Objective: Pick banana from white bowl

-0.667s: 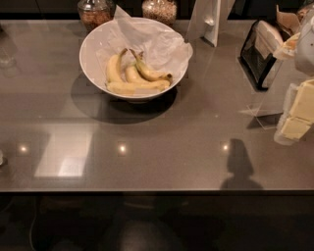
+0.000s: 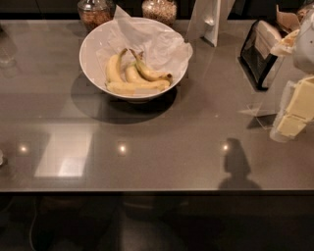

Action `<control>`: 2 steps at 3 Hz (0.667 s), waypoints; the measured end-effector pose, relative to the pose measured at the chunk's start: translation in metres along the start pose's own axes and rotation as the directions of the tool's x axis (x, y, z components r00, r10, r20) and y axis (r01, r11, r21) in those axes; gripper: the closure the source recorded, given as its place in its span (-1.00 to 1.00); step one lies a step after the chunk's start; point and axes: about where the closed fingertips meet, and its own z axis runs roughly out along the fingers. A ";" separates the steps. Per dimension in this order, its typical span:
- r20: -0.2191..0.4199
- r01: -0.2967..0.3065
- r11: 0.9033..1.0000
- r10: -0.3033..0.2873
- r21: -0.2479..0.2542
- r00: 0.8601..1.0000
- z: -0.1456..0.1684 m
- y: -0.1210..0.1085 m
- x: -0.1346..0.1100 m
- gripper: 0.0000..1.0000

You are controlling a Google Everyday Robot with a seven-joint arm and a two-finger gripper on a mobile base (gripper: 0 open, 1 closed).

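In the camera view, almost nothing is changing from a moment ago. My gripper (image 2: 294, 110) is hanging in the same spot at the right edge, over the table (image 2: 147, 157) and well apart from the white bowl (image 2: 88, 49). It is open. The bananas (image 2: 137, 86) are lying untouched in the bowl on the crumpled paper (image 2: 157, 41), a little left of centre, so I am judging that the reach is barely beginning. The tabletop is looking smooth and glossy, mirroring ceiling lights. Two glass jars (image 2: 94, 12) are standing just behind the bowl, a dark box (image 2: 257, 54) is sitting at the far right, and the room below is lying in darkness
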 end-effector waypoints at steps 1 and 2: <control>0.104 0.035 0.999 -0.037 0.017 0.994 0.006 -0.007 -0.035 -1.00; 0.189 0.086 0.996 -0.087 0.013 0.978 0.022 -0.014 -0.083 -1.00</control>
